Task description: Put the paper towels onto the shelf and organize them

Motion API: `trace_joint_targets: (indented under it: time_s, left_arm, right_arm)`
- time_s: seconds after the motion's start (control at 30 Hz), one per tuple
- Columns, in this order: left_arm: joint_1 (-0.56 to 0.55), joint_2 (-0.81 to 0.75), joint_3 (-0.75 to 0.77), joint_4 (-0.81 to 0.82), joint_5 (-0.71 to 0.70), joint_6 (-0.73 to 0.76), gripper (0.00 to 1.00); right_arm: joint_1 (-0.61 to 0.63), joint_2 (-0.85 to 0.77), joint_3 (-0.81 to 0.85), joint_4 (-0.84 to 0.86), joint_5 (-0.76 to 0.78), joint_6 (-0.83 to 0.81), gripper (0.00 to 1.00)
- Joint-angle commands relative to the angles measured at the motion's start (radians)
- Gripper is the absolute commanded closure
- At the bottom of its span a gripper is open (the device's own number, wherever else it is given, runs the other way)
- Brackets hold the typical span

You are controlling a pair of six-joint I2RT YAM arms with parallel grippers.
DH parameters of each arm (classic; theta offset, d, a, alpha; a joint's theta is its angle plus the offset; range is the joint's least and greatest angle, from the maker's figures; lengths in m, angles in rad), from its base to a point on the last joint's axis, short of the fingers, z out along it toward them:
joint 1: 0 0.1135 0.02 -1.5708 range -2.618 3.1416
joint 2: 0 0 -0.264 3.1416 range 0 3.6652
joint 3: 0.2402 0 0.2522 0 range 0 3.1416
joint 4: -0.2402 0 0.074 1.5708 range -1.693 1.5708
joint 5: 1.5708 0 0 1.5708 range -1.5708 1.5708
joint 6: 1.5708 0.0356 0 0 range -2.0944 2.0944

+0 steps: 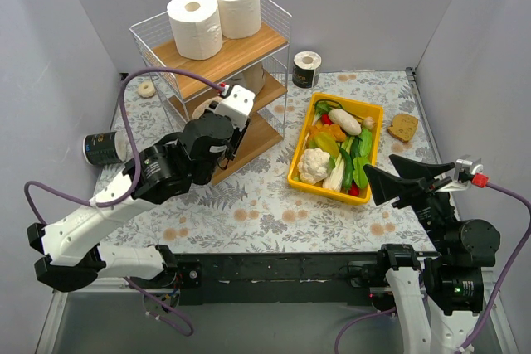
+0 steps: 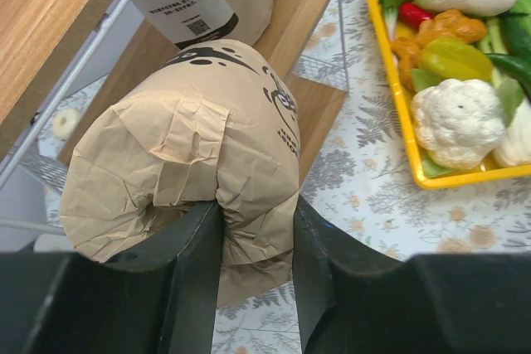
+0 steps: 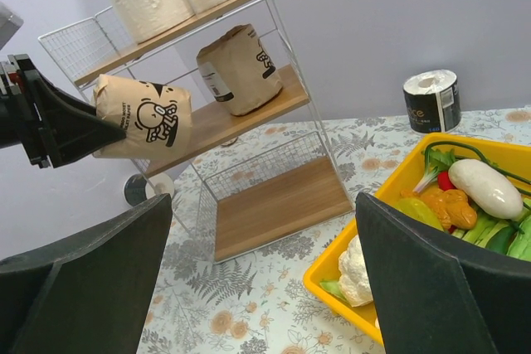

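Top view: both white rolls (image 1: 195, 12) (image 1: 236, 4) already sit on the shelf (image 1: 241, 51), upper left. Two black rolls (image 1: 307, 69) (image 1: 104, 148) are still on the surface (image 1: 257, 205).
Left wrist: left jaws clenched on a tan roll (image 2: 182, 172), centre frame.
Right wrist: right jaws released and empty, and the other tan roll (image 3: 241, 68) is shelved mid-tier.

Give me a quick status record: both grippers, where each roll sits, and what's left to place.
left gripper: shut on tan roll, at the shelf's middle tier
right gripper: open, empty, near the yellow bin
top tier: two white rolls, upright
middle tier: second tan roll
bottom tier: no roll seen
off shelf: black roll by the back wall, upright; black roll left of the shelf, on its side
left to place: held tan roll, both black rolls
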Motion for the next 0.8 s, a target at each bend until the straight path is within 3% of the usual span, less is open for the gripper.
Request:
trace_joint_targets:
  time_s: [0.0,0.33,0.53,0.67,0.77]
  left_arm:
    - [-0.002,0.011,0.0,0.067,-0.111,0.111,0.71]
    - [-0.002,0.042,-0.086,0.141,-0.235,0.219,0.66]
    - [-0.002,0.047,-0.093,0.153,-0.234,0.231,0.62]
    - [-0.001,0.04,-0.117,0.193,-0.246,0.266,0.5]
    - [0.001,0.044,-0.123,0.212,-0.255,0.282,0.46]
  right_arm:
    - [0.002,0.003,0.034,0.021,0.01,-0.018,0.02]
    - [0.002,-0.004,0.04,0.013,0.015,-0.032,0.01]
    - [0.002,-0.007,0.051,0.002,0.021,-0.044,0.01]
    - [0.002,-0.006,0.058,-0.001,0.022,-0.05,0.01]
    - [0.002,-0.004,0.062,-0.001,0.022,-0.052,0.02]
